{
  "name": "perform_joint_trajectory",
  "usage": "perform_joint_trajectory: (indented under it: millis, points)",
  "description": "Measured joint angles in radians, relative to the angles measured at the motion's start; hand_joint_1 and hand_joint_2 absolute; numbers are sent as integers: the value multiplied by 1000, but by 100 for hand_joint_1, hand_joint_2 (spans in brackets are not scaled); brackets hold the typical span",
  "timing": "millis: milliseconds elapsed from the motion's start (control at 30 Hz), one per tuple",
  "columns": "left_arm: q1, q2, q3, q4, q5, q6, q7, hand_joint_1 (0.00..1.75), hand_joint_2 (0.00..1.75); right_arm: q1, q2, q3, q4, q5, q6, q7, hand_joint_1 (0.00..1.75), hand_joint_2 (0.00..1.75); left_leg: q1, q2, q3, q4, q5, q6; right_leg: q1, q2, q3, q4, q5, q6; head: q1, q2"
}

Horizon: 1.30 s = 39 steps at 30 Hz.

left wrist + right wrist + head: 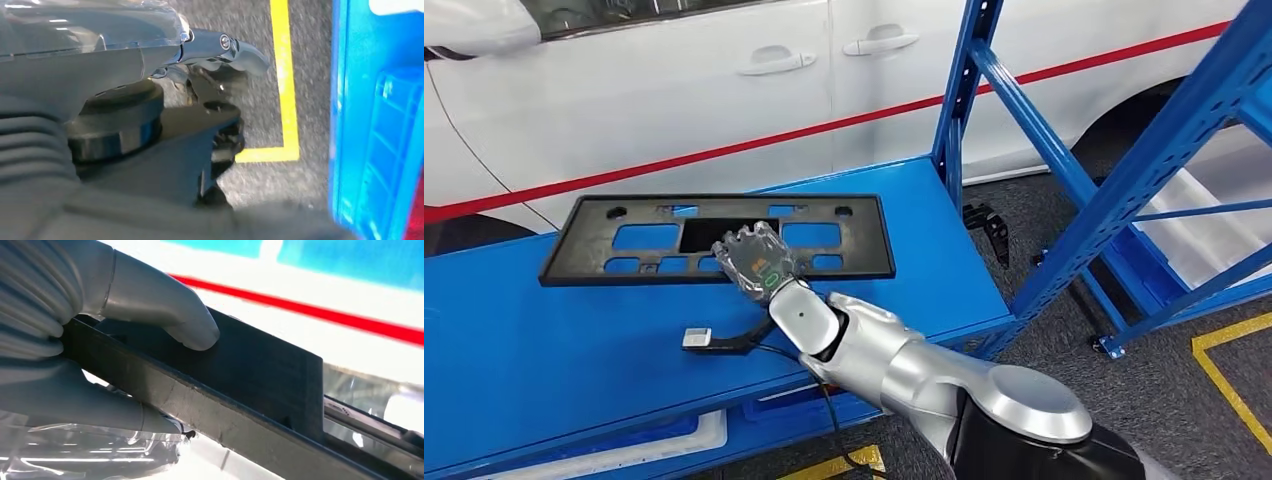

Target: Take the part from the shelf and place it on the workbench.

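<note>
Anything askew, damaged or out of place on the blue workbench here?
Nothing looks damaged. The flat black plastic frame with rectangular cut-outs is held above the blue workbench, slightly skewed to its edge, the right hand gripping its near rim. A small black cabled device with a white tip lies loose beside it.

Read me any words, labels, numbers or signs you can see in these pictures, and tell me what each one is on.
No readable text in any view.
Right hand: small green and orange marks on its back, too small to read.
Black part held by that hand above the blue workbench: no lettering visible.
White car with red stripe: no badge or lettering visible.
Small white tag on the workbench: blank or too small to tell.
</note>
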Motion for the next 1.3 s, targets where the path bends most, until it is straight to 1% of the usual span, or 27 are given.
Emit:
perform_joint_trajectory:
  millis: [67, 100, 167, 200, 233, 267, 333, 367, 400, 500, 567, 600, 667, 700, 733, 767, 800, 833, 867, 900, 933, 1033, 1100, 1200, 1233, 1267, 1300]
  points:
    - [0, -1, 0, 0, -10, 6, -1, 0, 175, -57, -1, -21, 0, 6, -20, -5, 175, 175, 3, 0, 3, -8, 3, 12, -1, -1, -17, 34, -22, 9, 1, 0]
    - [-1, -1, 0, 0, -14, 10, -2, 0, 175, -83, -2, -33, 0, 9, -34, -8, 175, 175, 4, 0, 6, -11, 4, 18, -1, -2, -39, 79, -46, 12, 1, 0]
    - [-3, -2, -1, 0, -24, 24, -4, 0, 175, -123, -4, -55, 0, 12, -68, -12, 175, 175, 1, 0, 8, -11, 2, 26, -1, -2, -109, 209, -96, 14, 2, 0]
    - [-4, -2, -1, 0, -27, 30, -3, 0, 175, -137, -6, -65, 1, 12, -84, -14, 175, 175, 0, 0, 10, -9, 0, 28, -1, -2, -141, 262, -106, 15, 2, 0]
    - [-5, -2, -2, 0, -31, 34, -2, 0, 175, -150, -8, -75, 1, 12, -97, -16, 175, 175, -2, -1, 11, -7, -3, 30, -1, -2, -160, 285, -99, 14, 2, 0]
    - [-6, -2, -2, 0, -33, 36, -1, 0, 175, -164, -10, -87, 1, 11, -110, -18, 175, 175, -2, -2, 12, -4, -6, 31, -1, -2, -161, 270, -74, 11, 2, 0]
    - [-9, -2, -2, 0, -35, 31, 3, 0, 175, -200, -11, -118, 1, 6, -136, -25, 175, 175, -4, -5, 14, 4, -13, 29, 2, -2, -118, 150, 6, 1, 2, 0]
    - [-10, -2, -2, 0, -35, 27, 6, 0, 175, -221, -12, -138, 1, 2, -151, -30, 175, 175, -6, -6, 13, 9, -18, 26, 5, -3, -93, 87, 33, -4, 2, 0]
    - [-10, -3, -2, 0, -35, 23, 10, 0, 175, -241, -12, -158, 0, -1, -166, -35, 175, 175, -7, -7, 11, 12, -21, 23, 7, -3, -75, 44, 48, -8, 2, 0]
    - [-12, -3, -2, 0, -34, 19, 19, 0, 175, -278, -15, -235, -20, 17, -191, -61, 175, 175, -9, -6, 10, 11, -24, 10, 9, -3, -62, 14, 48, -16, 1, 0]
    - [-12, -2, -2, 0, -33, 20, 20, 0, 175, -283, -19, -335, -58, 35, -195, -121, 175, 175, -7, -5, 3, 31, -44, 0, 5, -3, -55, 2, 52, -23, 1, 0]
    - [-12, -2, -1, 0, -33, 21, 21, 0, 175, -286, -20, -403, -81, 26, -197, -168, 175, 175, -6, -5, -13, 69, -67, -4, 2, -4, -51, -2, 53, -26, 1, 0]
    - [-11, 0, 0, 0, -29, 22, 20, 0, 175, -290, -21, -545, -126, -54, -196, -274, 175, 175, -2, -5, -69, 193, -126, -12, 1, -8, -47, -3, 51, -29, 0, 0]
    - [-10, 2, 2, 0, -26, 24, 20, 0, 175, -291, -21, -618, -152, -135, -188, -336, 175, 175, 1, -5, -100, 254, -146, -17, 1, -10, -45, -3, 50, -30, 0, 0]
    - [-8, 4, 4, 0, -23, 25, 19, 0, 175, -288, -22, -684, -181, -234, -171, -395, 175, 175, 4, -4, -118, 287, -149, -22, 0, -11, -43, -3, 48, -29, 0, 0]
    - [-6, 7, 6, 0, -19, 27, 19, 0, 175, -282, -23, -747, -216, -346, -143, -453, 175, 175, 8, -4, -119, 283, -132, -27, -2, -12, -41, -2, 46, -27, 0, 0]
    - [-4, 9, 9, 0, -17, 30, 19, 0, 175, -273, -26, -806, -257, -462, -106, -504, 175, 175, 13, -3, -100, 239, -98, -32, -4, -12, -38, -1, 44, -24, 0, 0]
    - [-2, 12, 11, 0, -16, 34, 19, 0, 175, -260, -29, -858, -304, -565, -66, -542, 175, 175, 19, -3, -69, 169, -59, -37, -7, -11, -36, 1, 41, -19, 0, 0]
    - [0, 13, 13, 0, -16, 38, 20, 0, 175, -245, -33, -902, -352, -654, -27, -568, 175, 175, 20, -4, -36, 100, -31, -42, -9, -10, -36, 4, 38, -13, 0, 0]
    - [0, 15, 15, 0, -16, 42, 22, 0, 175, -226, -38, -936, -402, -735, 9, -586, 175, 175, 20, -4, -12, 49, -15, -40, -9, -8, -37, 7, 37, -7, 0, 0]
    - [0, 15, 17, 0, -16, 47, 26, 0, 175, -201, -46, -962, -457, -816, 47, -598, 175, 175, 19, -6, 1, 21, -12, -35, -9, -6, -39, 8, 37, 0, 0, 0]
    - [-1, 17, 26, 0, -18, 61, 39, 0, 175, -82, -82, -998, -639, -1069, 181, -628, 175, 175, 14, -7, 7, 9, -12, -6, -10, -5, -37, 5, 37, 18, 1, 0]
    - [-1, 17, 30, 0, -18, 70, 49, 0, 175, 17, -110, -1002, -762, -1211, 276, -652, 175, 175, 14, -6, 10, 1, -7, 12, -12, -5, -54, 46, 6, 26, 1, 0]
    - [0, 17, 40, 0, -13, 80, 73, 0, 175, 189, -153, -1001, -936, -1364, 405, -688, 175, 175, 10, -7, 12, -2, -5, 27, -11, -5, -140, 225, -81, 28, 2, 0]
    - [0, 17, 45, 0, -10, 81, 82, 0, 175, 246, -165, -999, -983, -1393, 433, -696, 175, 175, 8, -7, 12, -1, -5, 28, -11, -5, -162, 266, -91, 27, 2, 0]
    - [0, 17, 50, 0, -7, 82, 88, 0, 175, 297, -173, -996, -1022, -1412, 452, -701, 175, 175, 5, -8, 13, 0, -5, 29, -11, -5, -167, 272, -83, 25, 2, 0]
    - [0, 18, 55, 0, -4, 81, 93, 0, 175, 343, -180, -992, -1058, -1428, 467, -705, 175, 175, 3, -8, 13, 1, -5, 29, -10, -5, -153, 240, -59, 21, 2, 0]
